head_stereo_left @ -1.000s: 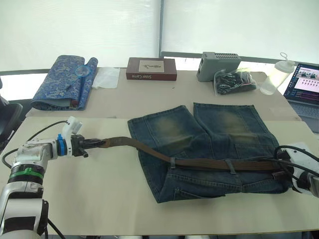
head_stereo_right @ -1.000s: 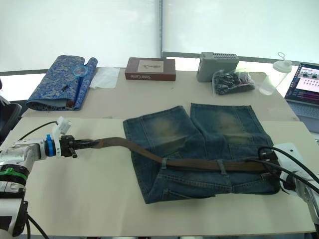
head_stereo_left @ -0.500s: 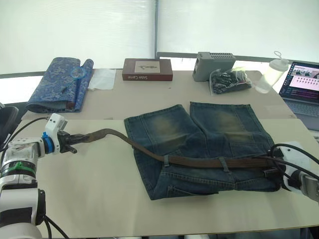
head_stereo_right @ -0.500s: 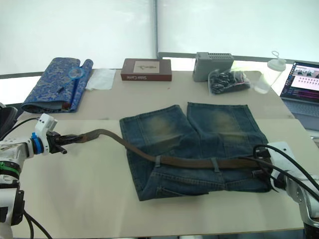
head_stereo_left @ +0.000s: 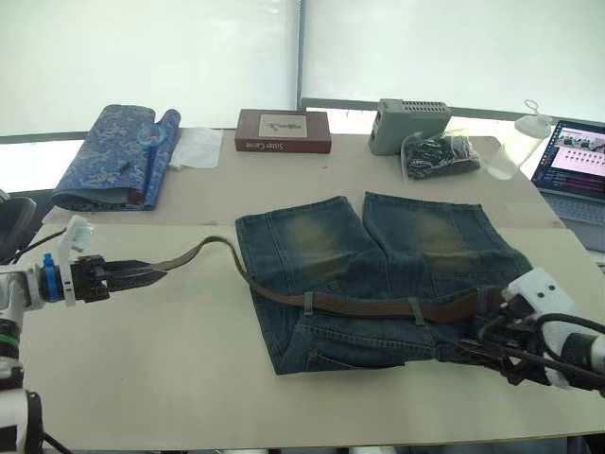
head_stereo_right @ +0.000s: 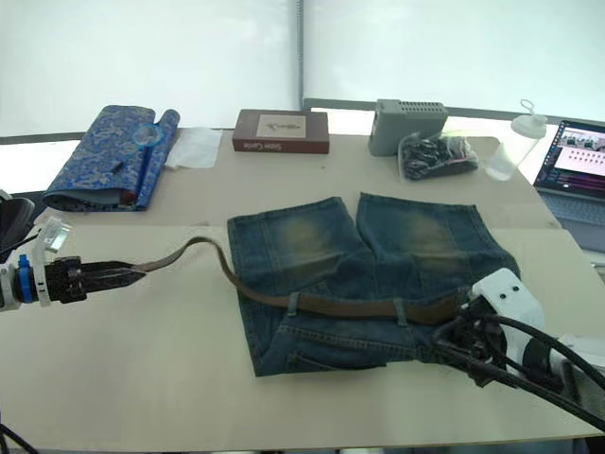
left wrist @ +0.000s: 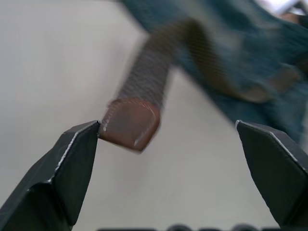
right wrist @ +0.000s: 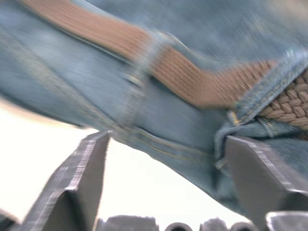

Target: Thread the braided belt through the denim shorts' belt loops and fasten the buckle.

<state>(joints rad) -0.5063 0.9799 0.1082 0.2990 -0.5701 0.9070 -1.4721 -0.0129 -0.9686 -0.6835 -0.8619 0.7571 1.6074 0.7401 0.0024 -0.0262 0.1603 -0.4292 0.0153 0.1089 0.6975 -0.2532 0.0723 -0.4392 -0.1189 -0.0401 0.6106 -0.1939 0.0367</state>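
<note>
Braided belt [head_stereo_left: 378, 305] lies through the belt loops [head_stereo_left: 308, 302] of the denim shorts [head_stereo_left: 378, 274] on the tabletop [head_stereo_left: 170, 359].
My left claw [left wrist: 168, 144] gapes wide, the belt's brown tip touching one finger. My right claw [right wrist: 168, 168] stands wide too, at the shorts' waistband on my right side, holding nothing.

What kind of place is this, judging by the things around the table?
Probably an office or lab workroom: a laptop with its screen on, a grey electronics box and a book stand on plain tables before blinded windows.
</note>
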